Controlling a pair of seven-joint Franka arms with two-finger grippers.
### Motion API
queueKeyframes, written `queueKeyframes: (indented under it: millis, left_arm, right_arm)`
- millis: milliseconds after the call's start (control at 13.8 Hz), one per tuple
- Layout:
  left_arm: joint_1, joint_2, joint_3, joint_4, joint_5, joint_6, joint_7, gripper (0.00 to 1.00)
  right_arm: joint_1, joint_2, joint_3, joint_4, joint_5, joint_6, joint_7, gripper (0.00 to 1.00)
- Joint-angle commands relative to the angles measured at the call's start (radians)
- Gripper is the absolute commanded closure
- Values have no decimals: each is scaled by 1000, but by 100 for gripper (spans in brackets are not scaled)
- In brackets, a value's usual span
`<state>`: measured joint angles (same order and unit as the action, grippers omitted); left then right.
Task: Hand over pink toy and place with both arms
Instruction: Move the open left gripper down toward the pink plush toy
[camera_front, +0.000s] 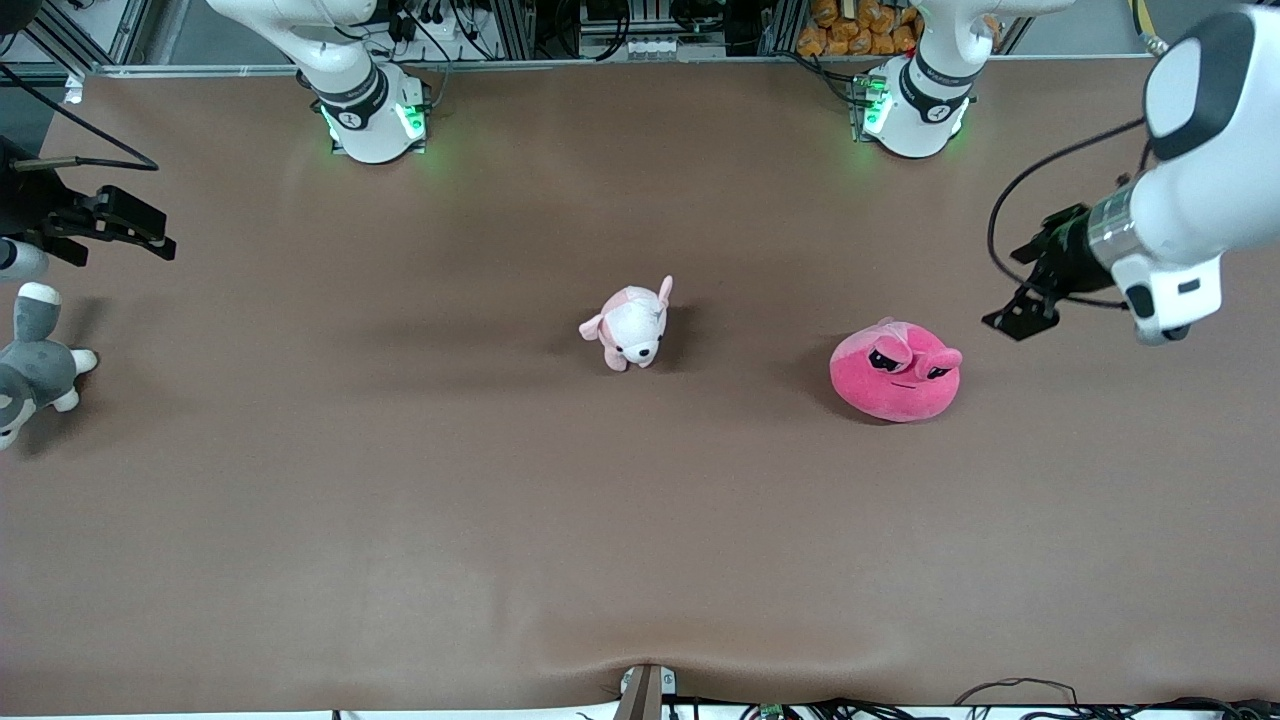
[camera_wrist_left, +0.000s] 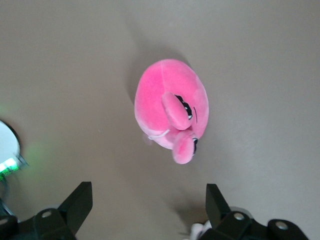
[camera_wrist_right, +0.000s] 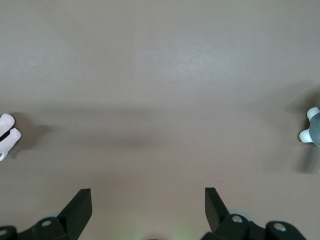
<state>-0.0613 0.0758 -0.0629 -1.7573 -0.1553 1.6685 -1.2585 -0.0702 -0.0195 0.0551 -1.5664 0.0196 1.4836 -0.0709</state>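
Right gripper (camera_front: 150, 232) hangs in the air over the table's edge at the right arm's end, fingers spread apart and empty; its wrist view shows both fingertips (camera_wrist_right: 80, 205) parted over bare brown surface. This arm waits.

Grey-and-white plush (camera_front: 35, 370) lies at that same edge, just nearer the front camera than the right gripper, partly cut off by the frame.

Small pale puppy plush (camera_front: 630, 325) stands upright near the middle of the table (camera_front: 400, 520), well apart from everything else.

Pink toy (camera_front: 895, 375): round, hot-pink, blob-shaped, with two bulging dark half-lidded eyes and a thin mouth line facing the front camera. It rests on the table toward the left arm's end, about midway between the base-side edge and the camera-side edge. Nothing touches it and nothing lies between it and the left gripper.

Left gripper (camera_front: 1020, 310) hangs in the air just beside the pink toy, toward the left arm's end, fingers wide apart and empty. Its wrist view shows the toy (camera_wrist_left: 170, 112) lying free ahead of the parted fingertips (camera_wrist_left: 80, 202).
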Motion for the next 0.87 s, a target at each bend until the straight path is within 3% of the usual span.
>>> queueKeyframes:
  millis: [0,363,798]
  left_arm:
    - [41,54,0,4,-87,34,-85,0]
    - [78,127,2,4,-104,86,-284,0]
    - [143,116,2,-76,-265,143,-314,0]
  right_arm:
    - [-22,4,14,12,16,-8,2,0]
    - [-22,4,14,13,16,-5,0,0]
    - [-23,7,14,13,16,0,0,0]
